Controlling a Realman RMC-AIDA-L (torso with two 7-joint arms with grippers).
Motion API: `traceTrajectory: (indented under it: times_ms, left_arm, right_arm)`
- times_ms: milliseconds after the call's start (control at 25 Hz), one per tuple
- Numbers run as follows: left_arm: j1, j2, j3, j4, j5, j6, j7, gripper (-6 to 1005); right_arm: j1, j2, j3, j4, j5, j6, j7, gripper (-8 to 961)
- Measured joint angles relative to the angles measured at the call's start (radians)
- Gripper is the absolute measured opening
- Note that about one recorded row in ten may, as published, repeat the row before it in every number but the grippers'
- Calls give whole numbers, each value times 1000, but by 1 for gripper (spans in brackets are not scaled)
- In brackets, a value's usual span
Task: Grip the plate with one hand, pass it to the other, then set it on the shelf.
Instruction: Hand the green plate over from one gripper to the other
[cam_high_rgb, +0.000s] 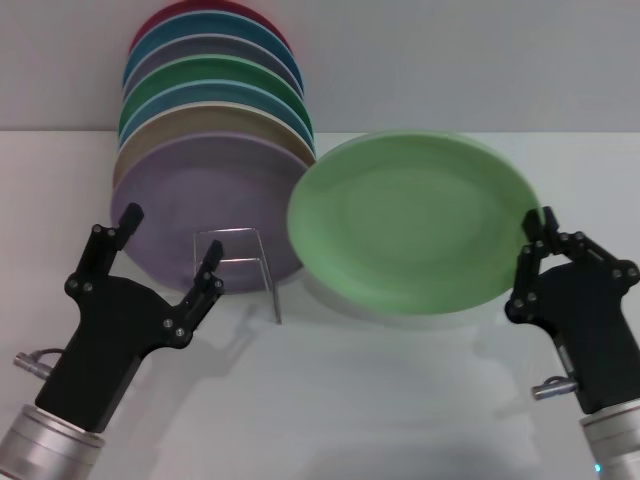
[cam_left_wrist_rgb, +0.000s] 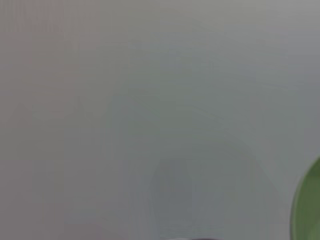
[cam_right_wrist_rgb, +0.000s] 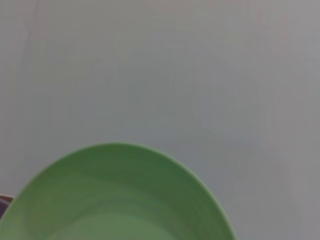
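Note:
The light mint-green plate (cam_high_rgb: 412, 222) is held tilted above the white table, right of centre in the head view. My right gripper (cam_high_rgb: 537, 250) is shut on its right rim. The plate also fills the lower part of the right wrist view (cam_right_wrist_rgb: 112, 197), and its edge shows in the left wrist view (cam_left_wrist_rgb: 307, 207). My left gripper (cam_high_rgb: 170, 250) is open and empty at the left, in front of the stacked plates. The shelf (cam_high_rgb: 237, 260) is a thin silver wire rack standing between my left gripper and the plate, in front of the lavender plate (cam_high_rgb: 200, 205).
A row of several coloured plates (cam_high_rgb: 215, 90) stands on edge at the back left, lavender in front, then tan, blue, darker green, and others behind. The white table (cam_high_rgb: 380, 400) spreads out in front of both arms. A grey wall stands behind.

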Motion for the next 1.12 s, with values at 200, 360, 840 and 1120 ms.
traceTrajectory:
  times_ms: [200, 360, 840, 1120]
  left_arm:
    - [-4, 0, 24, -13, 0, -21, -1, 781]
    - [-9, 0, 57, -24, 0, -30, -2, 780]
    - [-23, 2, 55, -20, -4, -84, -70, 778]
    - [-35, 3, 55, -22, -6, -121, -79, 777]
  right_arm:
    - [3, 1, -65, 39, 37, 6, -64, 23]
    - [10, 2, -117, 71, 62, 6, -137, 23]
    - [9, 1, -203, 121, 156, -4, -263, 24]
    - [4, 0, -214, 130, 156, -5, -305, 24]
